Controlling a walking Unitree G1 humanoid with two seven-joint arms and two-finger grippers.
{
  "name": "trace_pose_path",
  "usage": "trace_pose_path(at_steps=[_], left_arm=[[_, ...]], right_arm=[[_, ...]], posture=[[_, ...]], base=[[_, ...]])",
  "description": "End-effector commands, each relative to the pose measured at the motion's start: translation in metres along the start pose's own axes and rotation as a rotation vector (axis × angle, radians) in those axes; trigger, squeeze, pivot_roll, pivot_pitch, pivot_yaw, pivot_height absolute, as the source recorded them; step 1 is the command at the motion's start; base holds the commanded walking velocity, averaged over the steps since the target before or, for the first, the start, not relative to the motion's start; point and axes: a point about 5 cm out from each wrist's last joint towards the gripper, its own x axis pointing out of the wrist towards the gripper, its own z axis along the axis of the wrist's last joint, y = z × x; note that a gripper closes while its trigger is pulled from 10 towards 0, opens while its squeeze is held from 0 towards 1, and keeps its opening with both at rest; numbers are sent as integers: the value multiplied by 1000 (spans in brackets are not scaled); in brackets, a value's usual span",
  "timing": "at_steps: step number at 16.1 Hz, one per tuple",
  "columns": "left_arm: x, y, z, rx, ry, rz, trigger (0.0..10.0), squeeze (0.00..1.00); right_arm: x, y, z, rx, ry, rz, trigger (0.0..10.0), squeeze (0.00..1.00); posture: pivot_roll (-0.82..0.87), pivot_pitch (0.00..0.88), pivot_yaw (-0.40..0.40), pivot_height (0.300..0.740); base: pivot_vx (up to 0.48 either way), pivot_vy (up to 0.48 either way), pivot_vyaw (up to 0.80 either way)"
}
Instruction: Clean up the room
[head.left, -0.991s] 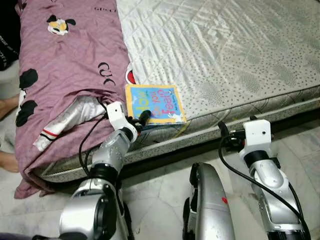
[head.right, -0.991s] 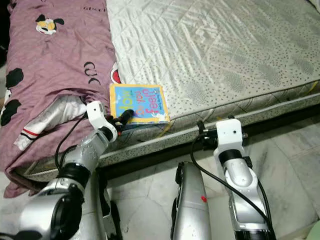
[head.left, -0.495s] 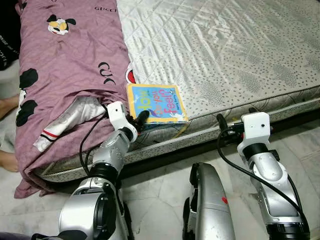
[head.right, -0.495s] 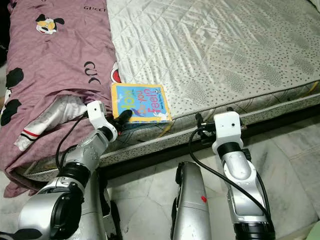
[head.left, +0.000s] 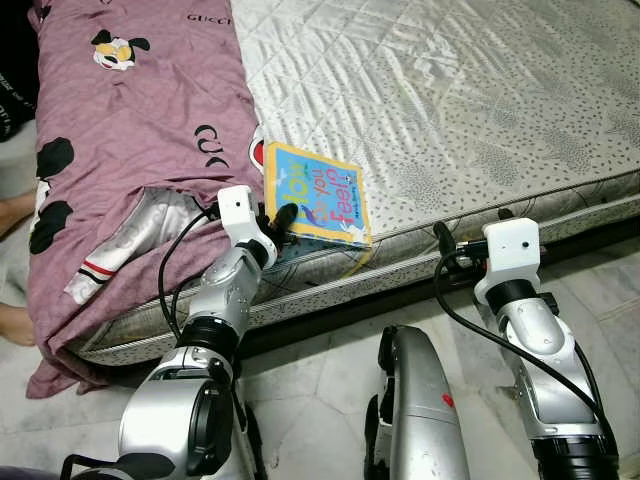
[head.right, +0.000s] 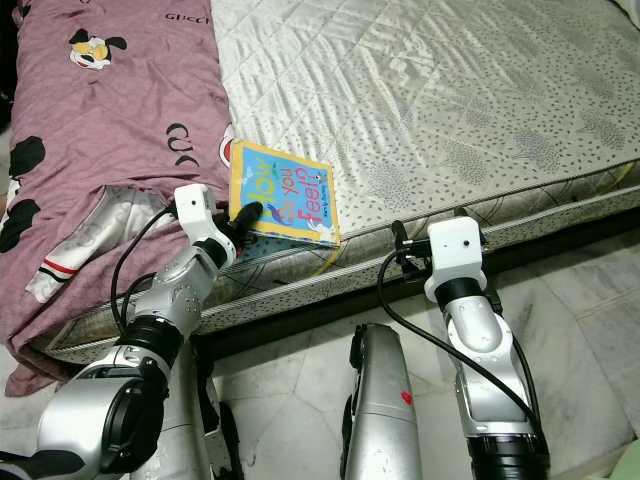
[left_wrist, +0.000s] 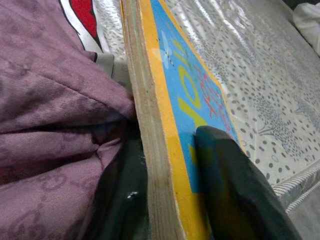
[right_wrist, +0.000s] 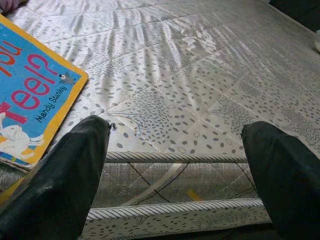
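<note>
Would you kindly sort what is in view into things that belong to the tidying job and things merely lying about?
Job in hand:
- picture book, clamped at its edge
- left gripper, holding it

Lying about:
- purple blanket
- mattress
- right gripper, fingers apart at the mattress edge

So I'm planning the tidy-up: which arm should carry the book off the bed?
Left. Its tool is already shut on the book, one corner lifted; the right tool is open, short of the mattress edge.

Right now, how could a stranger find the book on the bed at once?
Look at the mattress, near its front edge beside the purple blanket. The book lies there, gripped by the left gripper. It is the sole blue, yellow-bordered flat thing.
</note>
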Motion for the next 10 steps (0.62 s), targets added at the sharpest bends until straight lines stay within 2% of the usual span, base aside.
trace_pose_path(at_steps=[1, 4, 8, 10], left_arm=[[0, 5, 4, 45, -4, 30, 0, 0], [-1, 11, 5, 101, -1, 93, 0, 0], [-2, 18, 18, 224, -39, 191, 0, 0], [-3, 18, 28, 369, -69, 210, 0, 0]], right_arm=[[-2, -4, -4, -8, 12, 0, 10000, 0], [0, -7, -4, -15, 8, -4, 10000, 0], [3, -11, -3, -25, 1, -12, 10000, 0], [3, -13, -3, -28, -1, -15, 10000, 0]], posture=[[-206, 176, -10, 543], [-204, 167, -9, 543], [-203, 168, -9, 543], [-202, 170, -8, 543]], base=[[0, 0, 0], [0, 0, 0], [0, 0, 0], [0, 0, 0]])
